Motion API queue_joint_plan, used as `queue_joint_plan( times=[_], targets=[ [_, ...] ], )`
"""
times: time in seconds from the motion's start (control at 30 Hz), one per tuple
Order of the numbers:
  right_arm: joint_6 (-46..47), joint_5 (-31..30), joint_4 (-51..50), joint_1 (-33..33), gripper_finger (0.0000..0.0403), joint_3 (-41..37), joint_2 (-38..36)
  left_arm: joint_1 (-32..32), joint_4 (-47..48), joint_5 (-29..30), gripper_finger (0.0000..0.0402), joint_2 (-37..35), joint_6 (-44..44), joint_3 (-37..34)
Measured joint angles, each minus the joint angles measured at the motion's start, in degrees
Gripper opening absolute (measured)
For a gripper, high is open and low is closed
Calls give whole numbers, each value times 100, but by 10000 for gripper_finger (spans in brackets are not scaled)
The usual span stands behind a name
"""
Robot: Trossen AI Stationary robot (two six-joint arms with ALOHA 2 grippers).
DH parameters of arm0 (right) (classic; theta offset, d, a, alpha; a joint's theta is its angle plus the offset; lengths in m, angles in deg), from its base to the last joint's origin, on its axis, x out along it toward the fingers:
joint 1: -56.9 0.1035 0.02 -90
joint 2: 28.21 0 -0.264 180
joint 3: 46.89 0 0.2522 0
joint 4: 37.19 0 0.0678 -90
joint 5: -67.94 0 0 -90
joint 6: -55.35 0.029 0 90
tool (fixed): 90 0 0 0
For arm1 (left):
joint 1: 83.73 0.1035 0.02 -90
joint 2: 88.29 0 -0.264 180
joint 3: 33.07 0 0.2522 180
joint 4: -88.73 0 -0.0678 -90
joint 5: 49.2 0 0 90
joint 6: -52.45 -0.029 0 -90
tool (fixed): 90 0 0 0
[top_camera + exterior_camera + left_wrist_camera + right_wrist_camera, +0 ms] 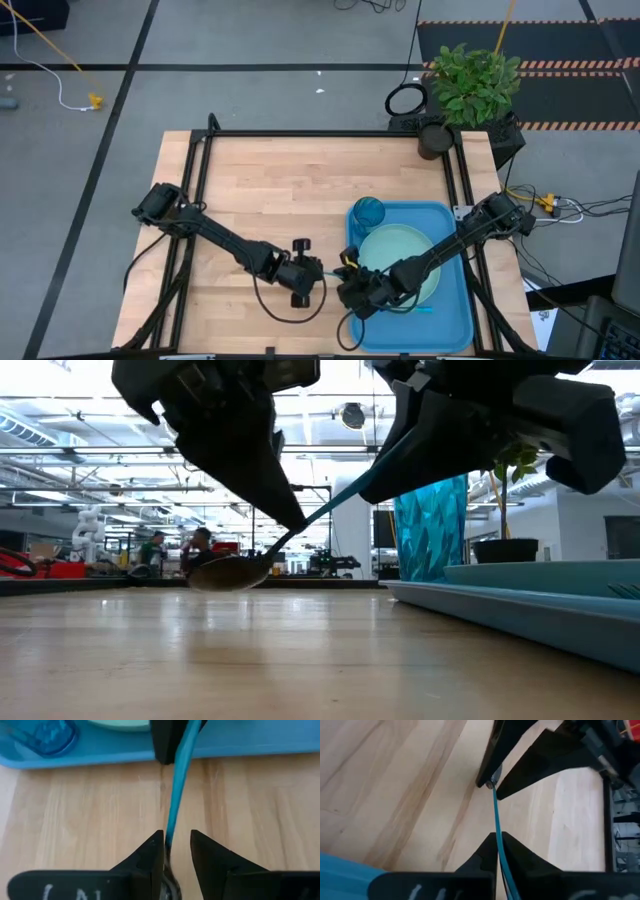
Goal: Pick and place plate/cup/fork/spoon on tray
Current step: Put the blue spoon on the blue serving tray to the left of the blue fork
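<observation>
Wooden table [280,190] lies under us. Our left gripper [175,845], jaws apart, straddles the spoon [232,572] near the bowl just left of the tray [460,320]. Our right gripper [496,840] pinches the spoon's handle. Plate [400,250] and cup [368,212] sit on the tray.

On the wooden bench [300,190], the blue tray [455,320] holds the mint plate [400,250] with the teal cup [368,212] beside it. The left gripper [322,272] and right gripper [345,285] meet just off the tray's edge. A potted plant [470,85] stands at the bench's far corner.
</observation>
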State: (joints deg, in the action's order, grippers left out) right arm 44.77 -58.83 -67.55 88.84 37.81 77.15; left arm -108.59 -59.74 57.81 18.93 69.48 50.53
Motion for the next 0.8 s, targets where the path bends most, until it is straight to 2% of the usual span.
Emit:
queue_joint_plan(
  times=[0.23,0.47,0.8],
  targets=[
    [-209,-328,0,93,0,0,-2,91,-422,-202,97,0,-161,-366],
    [-506,-806,27,253,0,0,-2,116,-592,-219,97,0,-307,-406],
    [-665,-862,47,379,0,0,-4,116,-872,-223,97,0,-490,-406]
  ],
)
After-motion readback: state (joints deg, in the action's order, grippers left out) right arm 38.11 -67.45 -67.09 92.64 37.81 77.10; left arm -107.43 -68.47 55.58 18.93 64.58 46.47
